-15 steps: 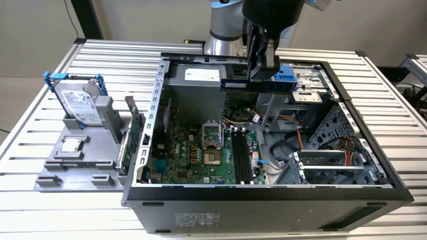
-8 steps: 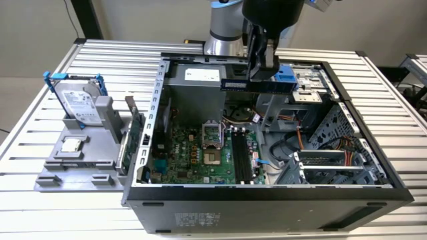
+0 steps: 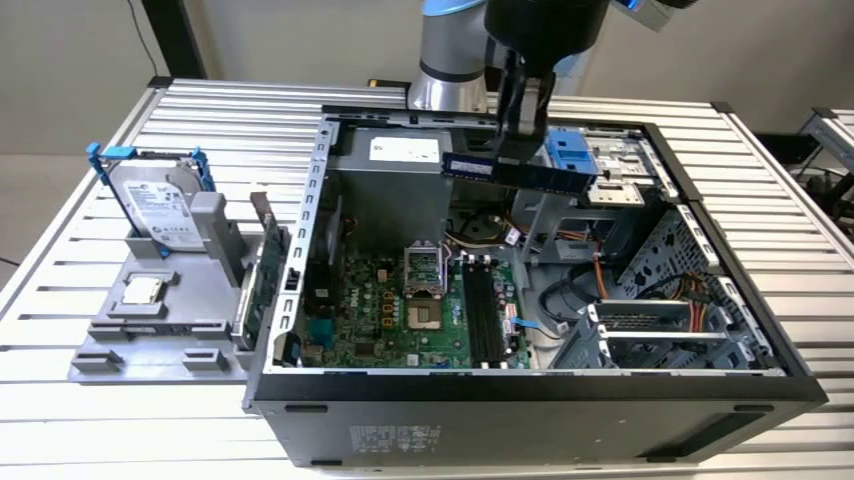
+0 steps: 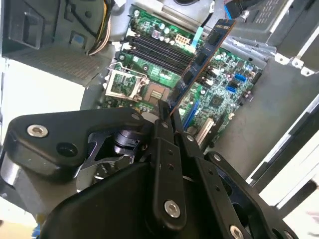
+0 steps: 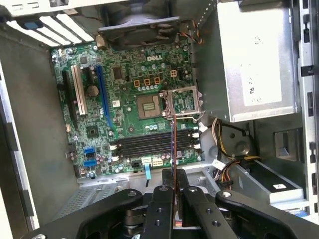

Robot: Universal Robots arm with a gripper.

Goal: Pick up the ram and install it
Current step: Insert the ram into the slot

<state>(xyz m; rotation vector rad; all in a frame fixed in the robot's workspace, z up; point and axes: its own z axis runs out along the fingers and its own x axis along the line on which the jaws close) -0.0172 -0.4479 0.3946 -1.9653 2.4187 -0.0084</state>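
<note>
Currently ram (image 3: 521, 171) pinched in gripper (image 3: 517, 138), over open case (image 3: 534, 390).

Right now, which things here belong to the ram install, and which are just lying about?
In the job: gripper, shut on the ram; black memory slots on the motherboard.
Lying about: hard drive in its blue frame, green expansion card, processor chip, all at the grey holder on the exterior view's left.
</note>
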